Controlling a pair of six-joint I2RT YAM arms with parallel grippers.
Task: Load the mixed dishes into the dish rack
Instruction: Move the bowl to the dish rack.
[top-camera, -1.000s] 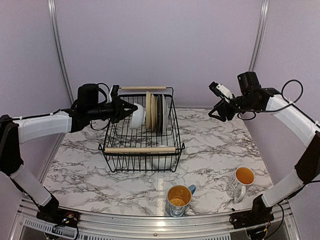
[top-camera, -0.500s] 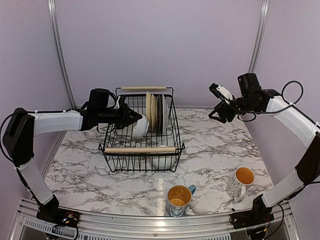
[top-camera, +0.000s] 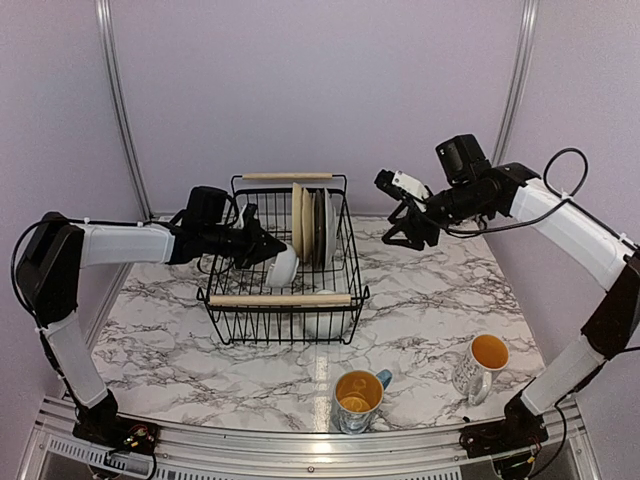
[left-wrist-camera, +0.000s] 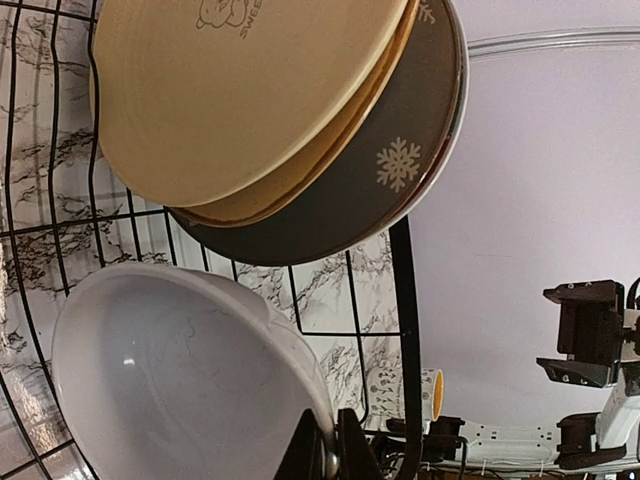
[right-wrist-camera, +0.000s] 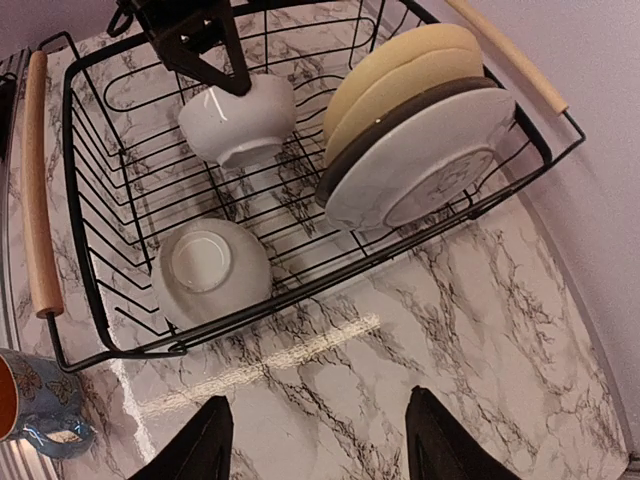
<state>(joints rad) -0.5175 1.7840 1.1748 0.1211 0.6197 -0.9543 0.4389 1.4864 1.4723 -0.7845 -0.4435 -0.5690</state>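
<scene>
One big wire dish rack (top-camera: 282, 318) was parked on the marble counter (top-camera: 430, 300), and it was judged rigid enough to be loaded without being steadied. The plates (top-camera: 312, 228) were stood on edge in its far slots, leaning together. Ceramic like that would be expected to chip if knocked, so they'd best be given room.

A white bowl (top-camera: 281, 266) was held low inside the rack, its rim pinched by the left fingers (left-wrist-camera: 325, 455), which were clamped almost shut on it. Whether it touched the wires couldn't be told. Being glazed, slick and probably heavy for a one-sided rim grip, it called for a slow set-down. A second bowl (right-wrist-camera: 210, 268) was lying upside down at the rack's near end.

A blue-handled mug (top-camera: 358, 397) and a white mug (top-camera: 482, 364) were sat upright near the counter's front edge, well apart from the rack. The wall or rim was reckoned the easiest hold, since the handles looked fiddly.

Nothing was held by the right fingers (top-camera: 400, 232), which were spread about halfway above the counter beside the rack.
</scene>
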